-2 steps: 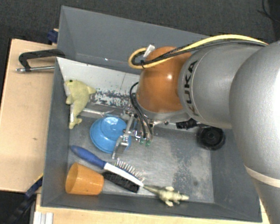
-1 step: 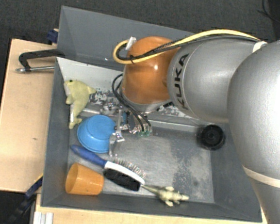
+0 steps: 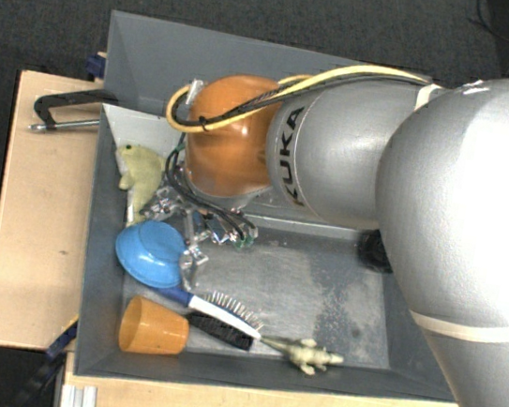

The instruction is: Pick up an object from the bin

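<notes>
My gripper [image 3: 179, 230] hangs low in the left half of the bin, below the orange wrist cover. Its metal fingers stand apart, open, with nothing between them. One fingertip [image 3: 194, 257] is at the right rim of a blue round scoop [image 3: 148, 253]; the other sits just above the scoop's upper edge. A pale yellow soft toy [image 3: 140, 169] lies behind the gripper by the left wall. In front of the scoop lies a brush [image 3: 221, 318] with a blue-and-white handle and black bristles.
An orange cup [image 3: 153, 328] lies on its side in the front left corner. A small yellowish lizard figure [image 3: 311, 355] rests by the front wall. A black thing [image 3: 375, 253] peeks out under the arm at the right.
</notes>
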`<state>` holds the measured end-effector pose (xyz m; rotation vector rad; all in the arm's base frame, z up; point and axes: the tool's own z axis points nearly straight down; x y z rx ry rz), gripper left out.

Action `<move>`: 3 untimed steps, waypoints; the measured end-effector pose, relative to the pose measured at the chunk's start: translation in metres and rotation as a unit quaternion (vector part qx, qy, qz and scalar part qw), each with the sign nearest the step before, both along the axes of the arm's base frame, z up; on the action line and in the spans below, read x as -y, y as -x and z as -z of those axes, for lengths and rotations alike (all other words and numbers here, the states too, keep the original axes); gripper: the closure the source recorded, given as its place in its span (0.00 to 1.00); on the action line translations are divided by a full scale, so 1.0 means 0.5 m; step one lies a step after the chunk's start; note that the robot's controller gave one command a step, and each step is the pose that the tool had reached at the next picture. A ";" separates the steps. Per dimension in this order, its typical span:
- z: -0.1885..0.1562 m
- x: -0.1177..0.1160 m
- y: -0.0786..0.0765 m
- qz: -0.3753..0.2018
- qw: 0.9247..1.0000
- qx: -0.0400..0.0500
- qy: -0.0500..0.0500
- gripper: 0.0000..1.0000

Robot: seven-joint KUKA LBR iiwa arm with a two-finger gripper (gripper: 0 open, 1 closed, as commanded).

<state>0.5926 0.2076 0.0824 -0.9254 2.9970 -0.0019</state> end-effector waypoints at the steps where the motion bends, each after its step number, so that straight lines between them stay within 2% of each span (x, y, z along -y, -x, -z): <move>1: -0.004 -0.027 0.053 -0.193 0.981 0.009 0.004 0.00; 2: -0.004 -0.026 0.053 -0.193 0.981 0.008 0.004 1.00; 3: -0.082 -0.029 0.048 -0.192 0.981 0.003 -0.001 1.00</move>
